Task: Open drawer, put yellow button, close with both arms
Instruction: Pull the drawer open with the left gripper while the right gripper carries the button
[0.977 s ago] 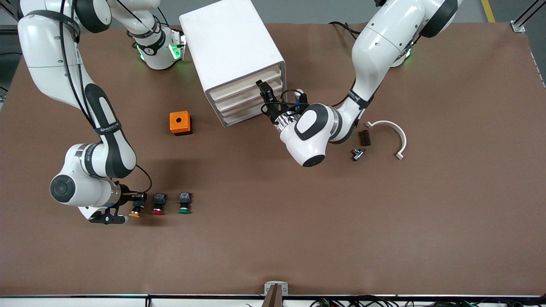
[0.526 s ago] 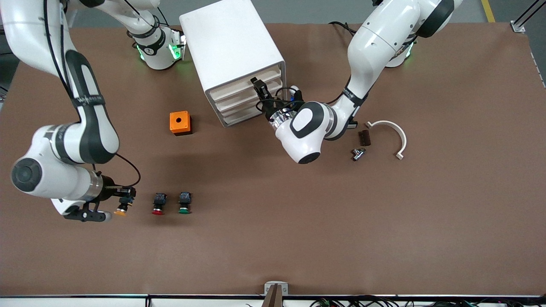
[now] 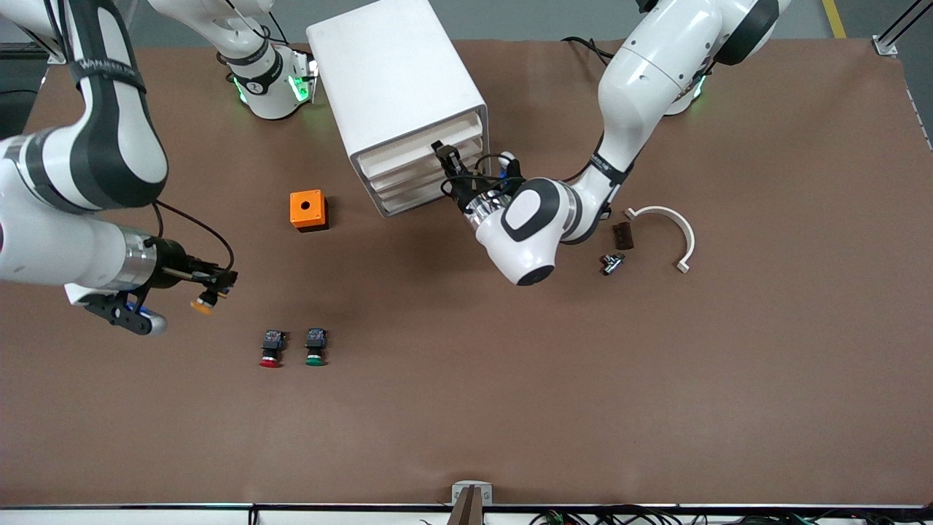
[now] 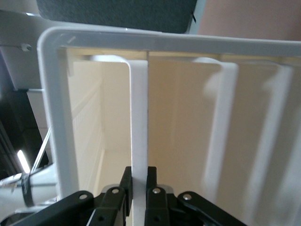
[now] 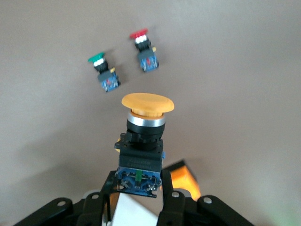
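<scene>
The white cabinet (image 3: 393, 80) stands near the robots' bases. My left gripper (image 3: 442, 152) is at its top drawer (image 3: 408, 146). In the left wrist view the gripper (image 4: 139, 176) is shut on the drawer's white front lip (image 4: 139, 122). The drawer stands at or barely out of the cabinet face. My right gripper (image 3: 219, 281) is shut on the yellow button (image 3: 203, 304) and holds it above the table near the right arm's end. In the right wrist view the gripper (image 5: 138, 181) clamps the button's blue-black body, with the yellow cap (image 5: 146, 104) pointing away.
The red button (image 3: 271, 348) and green button (image 3: 315, 346) lie side by side on the table, nearer the front camera. An orange cube (image 3: 307, 210) sits beside the cabinet. A white curved piece (image 3: 686, 227) and small dark parts (image 3: 622, 235) lie toward the left arm's end.
My right gripper has lifted the yellow button off the table beside the red button and carried it up. My left gripper closed in on the top drawer's front, then drew back slightly.
</scene>
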You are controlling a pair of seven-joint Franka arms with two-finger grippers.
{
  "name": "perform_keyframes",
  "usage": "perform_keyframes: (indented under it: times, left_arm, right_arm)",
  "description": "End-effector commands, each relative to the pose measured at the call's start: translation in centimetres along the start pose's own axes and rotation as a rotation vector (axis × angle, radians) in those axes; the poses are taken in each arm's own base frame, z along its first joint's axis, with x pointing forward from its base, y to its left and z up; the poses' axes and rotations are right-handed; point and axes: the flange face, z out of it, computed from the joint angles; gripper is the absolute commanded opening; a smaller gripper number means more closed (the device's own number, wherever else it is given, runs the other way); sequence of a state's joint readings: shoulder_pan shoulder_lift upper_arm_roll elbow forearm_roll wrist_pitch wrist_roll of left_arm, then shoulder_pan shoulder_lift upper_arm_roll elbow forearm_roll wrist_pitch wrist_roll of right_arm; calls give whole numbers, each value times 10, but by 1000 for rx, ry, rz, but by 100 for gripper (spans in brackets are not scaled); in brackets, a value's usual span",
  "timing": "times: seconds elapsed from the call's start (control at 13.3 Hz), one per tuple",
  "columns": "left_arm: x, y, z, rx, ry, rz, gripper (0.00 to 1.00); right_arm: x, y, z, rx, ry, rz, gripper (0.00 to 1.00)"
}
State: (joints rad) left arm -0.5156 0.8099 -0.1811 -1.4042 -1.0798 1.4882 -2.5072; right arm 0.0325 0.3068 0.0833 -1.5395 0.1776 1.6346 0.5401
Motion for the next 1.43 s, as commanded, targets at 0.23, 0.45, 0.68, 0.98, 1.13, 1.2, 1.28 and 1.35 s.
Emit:
perform_keyframes:
  times: [0.23, 0.45, 0.68, 0.98, 1.13, 1.2, 1.28, 1.35]
  left_arm:
    - [19, 13, -117, -59, -169, 178, 3]
    - [20, 16, -121, -67, -179, 187, 67]
    - [21, 8, -127, -80, -183, 198, 99]
    - [35, 5, -184, -169, -242, 252, 99]
    - [45, -4, -210, -239, -254, 386, 99]
    - [47, -7, -220, -270, -254, 476, 99]
    - [52, -5, -229, -297, -251, 540, 99]
    - [56, -6, -237, -324, -247, 603, 99]
  right_arm:
    - [-83, -65, -5, 25, -82, 263, 1]
    - [-138, -126, 4, 51, -80, 419, 1]
    - [-196, -183, 28, 93, -38, 539, 1]
    - [-247, -218, 85, 104, 54, 613, 1]
    - [-262, -229, 102, 137, 99, 658, 2]
    - [-268, -234, 107, 147, 113, 673, 2]
    - [-277, -239, 111, 151, 128, 677, 2]
    - [-282, -243, 119, 159, 142, 688, 3]
